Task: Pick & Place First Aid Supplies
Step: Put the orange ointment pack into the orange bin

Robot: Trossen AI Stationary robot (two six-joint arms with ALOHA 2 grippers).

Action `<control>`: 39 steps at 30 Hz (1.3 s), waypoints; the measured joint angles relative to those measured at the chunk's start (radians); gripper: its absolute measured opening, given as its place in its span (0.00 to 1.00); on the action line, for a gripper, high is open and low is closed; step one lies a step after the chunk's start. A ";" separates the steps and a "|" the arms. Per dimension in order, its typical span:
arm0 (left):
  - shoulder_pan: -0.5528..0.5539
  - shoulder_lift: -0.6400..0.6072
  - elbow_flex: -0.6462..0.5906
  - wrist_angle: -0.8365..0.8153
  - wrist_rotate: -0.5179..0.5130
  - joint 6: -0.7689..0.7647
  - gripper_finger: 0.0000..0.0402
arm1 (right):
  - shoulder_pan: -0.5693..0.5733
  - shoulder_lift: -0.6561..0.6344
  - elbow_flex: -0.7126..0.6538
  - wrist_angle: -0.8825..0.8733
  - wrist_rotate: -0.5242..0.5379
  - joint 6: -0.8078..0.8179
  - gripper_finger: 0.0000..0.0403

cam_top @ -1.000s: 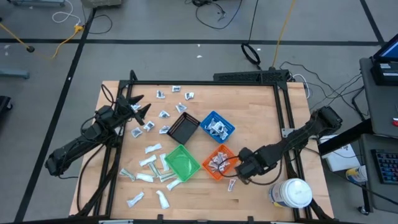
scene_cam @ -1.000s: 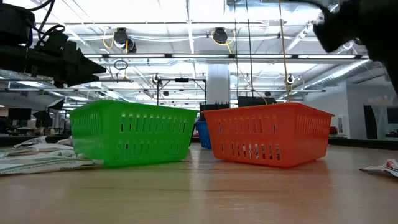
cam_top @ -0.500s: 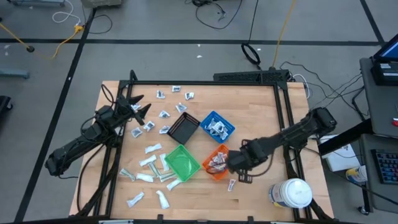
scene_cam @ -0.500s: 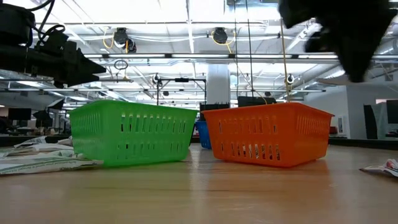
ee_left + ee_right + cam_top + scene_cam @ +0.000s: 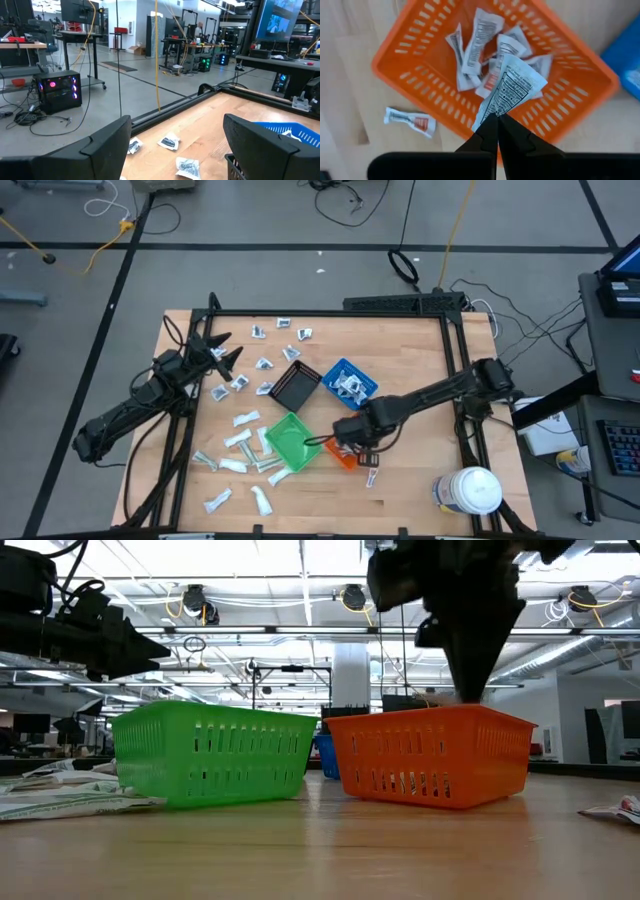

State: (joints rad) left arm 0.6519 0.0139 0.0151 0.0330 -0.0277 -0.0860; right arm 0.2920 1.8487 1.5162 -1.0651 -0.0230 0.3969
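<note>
Only the right wrist view shows the right hand (image 5: 496, 122) pinched together on a white printed packet (image 5: 512, 90), held above the orange bin (image 5: 415, 45), where more packets (image 5: 470, 50) lie; one further packet (image 5: 409, 121) lies on the worktop beside the bin. The high view shows the left hand (image 5: 222, 350) waiting, its fingers apart (loose packets (image 5: 240, 442) scattered near it). The wooden worktop (image 5: 400, 350) stands on grey floor crossed by cables.

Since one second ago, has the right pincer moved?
Yes. In the high view the right pincer, shut on a packet, came from the table's right side to above the orange bin.
</note>
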 joint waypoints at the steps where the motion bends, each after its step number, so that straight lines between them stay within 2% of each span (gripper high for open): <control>1: 0.000 0.000 0.000 0.000 0.000 0.000 0.81 | 0.000 0.014 0.000 0.007 0.000 -0.005 0.00; 8: 0.000 0.000 0.000 0.000 0.000 0.000 0.81 | 0.002 0.083 0.000 0.050 0.024 -0.019 0.00; 14: 0.000 0.000 0.000 0.000 0.000 0.000 0.81 | -0.005 0.086 0.000 0.059 0.023 -0.018 0.04; 17: 0.000 0.000 0.000 0.000 0.000 0.000 0.81 | -0.008 0.086 0.000 0.059 0.020 0.025 0.12; 21: 0.000 0.000 0.000 0.000 0.000 0.000 0.81 | -0.010 0.086 0.000 0.059 0.028 0.076 0.28; 25: 0.000 0.000 0.000 0.000 0.000 0.000 0.81 | -0.006 0.078 -0.001 0.058 0.035 0.190 0.42; 28: 0.000 0.000 0.000 0.000 0.000 0.000 0.81 | 0.008 0.053 -0.001 0.058 0.049 0.331 0.47; 39: 0.000 0.000 0.000 0.000 0.000 0.000 0.81 | 0.073 0.009 -0.001 0.048 0.052 0.795 0.47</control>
State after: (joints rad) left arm 0.6521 0.0139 0.0153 0.0333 -0.0278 -0.0860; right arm 0.3648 1.8581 1.5154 -1.0174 0.0287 1.1914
